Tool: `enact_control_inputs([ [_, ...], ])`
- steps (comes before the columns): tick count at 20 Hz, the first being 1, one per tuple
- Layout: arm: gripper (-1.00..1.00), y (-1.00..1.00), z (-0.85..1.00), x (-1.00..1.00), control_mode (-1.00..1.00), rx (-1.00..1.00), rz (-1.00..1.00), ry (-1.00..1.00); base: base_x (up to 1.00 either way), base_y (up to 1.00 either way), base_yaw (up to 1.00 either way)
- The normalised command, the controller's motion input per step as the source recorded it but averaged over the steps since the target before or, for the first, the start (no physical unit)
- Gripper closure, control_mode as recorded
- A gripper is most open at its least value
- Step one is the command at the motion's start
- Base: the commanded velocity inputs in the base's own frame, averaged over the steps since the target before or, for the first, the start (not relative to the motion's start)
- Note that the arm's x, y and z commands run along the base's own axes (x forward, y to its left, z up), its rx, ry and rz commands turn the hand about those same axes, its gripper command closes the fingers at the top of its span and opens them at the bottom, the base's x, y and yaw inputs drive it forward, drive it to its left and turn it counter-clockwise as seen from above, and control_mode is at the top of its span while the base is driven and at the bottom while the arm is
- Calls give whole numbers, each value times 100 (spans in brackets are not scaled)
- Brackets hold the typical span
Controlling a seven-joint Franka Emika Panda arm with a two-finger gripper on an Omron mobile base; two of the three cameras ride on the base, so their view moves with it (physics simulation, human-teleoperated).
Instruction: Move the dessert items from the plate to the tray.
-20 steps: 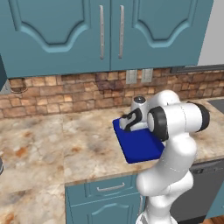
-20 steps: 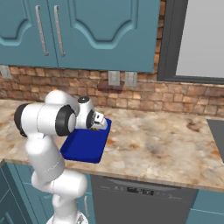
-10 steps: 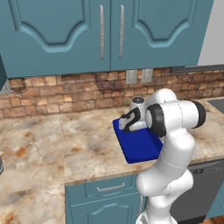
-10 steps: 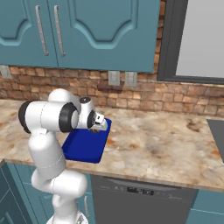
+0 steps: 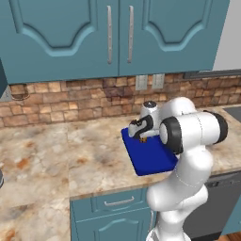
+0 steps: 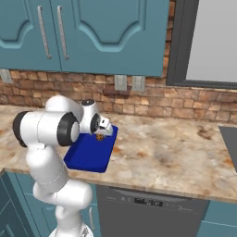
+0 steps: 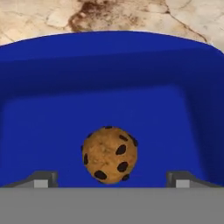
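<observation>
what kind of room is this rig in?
A rendered home-style kitchen, most likely: teal wall cabinets over a brick backsplash, a marbled stone counter, and what looks like a dishwasher front below. The gripper hangs over a cookie on the blue tray.

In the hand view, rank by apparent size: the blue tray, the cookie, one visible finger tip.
1. blue tray, spanning nearly the full width.
2. chocolate-chip cookie, lying in the tray.
3. finger tip, though it is cut off by the lower edge.

A round brown cookie (image 7: pixel 109 155) with dark chips lies inside the blue tray (image 7: pixel 52 113), near its far rim.
</observation>
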Motion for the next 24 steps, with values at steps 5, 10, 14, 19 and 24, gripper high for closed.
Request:
enact_control_inputs([
  [5,-100,4,78,-69,-100,1,0,-8,0,0,0],
  [10,-100,1,65,-95,-100,0,0,-10,0,0,0],
  [14,-100,3,69,-100,-100,1,0,-1,0,0,0],
  [19,-100,-2,77,-96,-100,4,0,-5,0,0,0],
  [24,-100,-13,54,-89,-100,4,0,1,0,0,0],
])
